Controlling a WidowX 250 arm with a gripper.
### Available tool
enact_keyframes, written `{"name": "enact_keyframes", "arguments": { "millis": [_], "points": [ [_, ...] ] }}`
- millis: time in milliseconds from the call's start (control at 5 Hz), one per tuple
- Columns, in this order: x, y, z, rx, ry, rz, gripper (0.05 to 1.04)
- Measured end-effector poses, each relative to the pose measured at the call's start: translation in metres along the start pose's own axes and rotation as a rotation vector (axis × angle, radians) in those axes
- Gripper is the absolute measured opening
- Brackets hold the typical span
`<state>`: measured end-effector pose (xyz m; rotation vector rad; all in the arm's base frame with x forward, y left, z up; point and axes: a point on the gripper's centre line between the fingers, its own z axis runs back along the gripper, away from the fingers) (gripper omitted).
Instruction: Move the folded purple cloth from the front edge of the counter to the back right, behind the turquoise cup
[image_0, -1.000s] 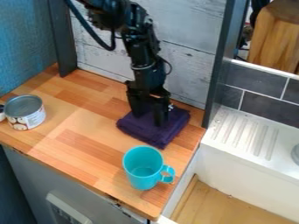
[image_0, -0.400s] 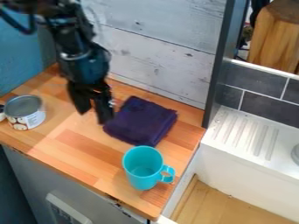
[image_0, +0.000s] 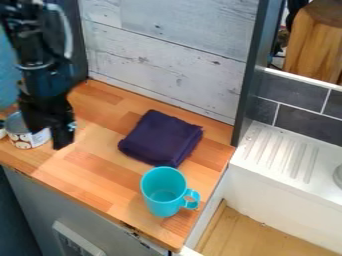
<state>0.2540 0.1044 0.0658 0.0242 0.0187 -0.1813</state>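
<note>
Hanging over the left part of the worktop (image_0: 100, 165) in the camera view, the black pincer (image_0: 49, 138) has its two fingers (image_0: 63, 137) apart, and I can't see anything held between them. The robot arm (image_0: 41, 70) comes down from the upper left. Closest thing to it is the tin can (image_0: 27, 141), upright on its base near the left edge, partly hidden by the pincer; can't tell from this angle if the two actually touch. Then there's the folded dark purple cloth (image_0: 160, 137), lying by itself to the right of the pincer, well apart from it, over toward the plank wall (image_0: 177, 65). It's folded into a fairly neat pad and lies flat, so my guess is it stays put with nothing holding it, the wood taking all its weight. The turquoise mug (image_0: 160, 192) is just beside it, nearer the front edge, upright on its base with the mouth up, so it should be steady enough too. Its handle (image_0: 192, 199) points right, toward the side with the white sink (image_0: 284, 155), which leaves the handle clear of the cloth. Can's much the same deal imo: sitting on its flat end, it shouldn't roll and doesn't need propping.
</note>
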Motion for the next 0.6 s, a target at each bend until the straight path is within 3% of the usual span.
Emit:
{"name": "enact_keyframes", "arguments": {
  "millis": [400,600],
  "points": [
    [0.001,0.031,0.018,0.020,-0.019,0.010,1.001],
    [0.007,0.047,0.016,0.035,0.051,-0.019,1.001]
  ]
}}
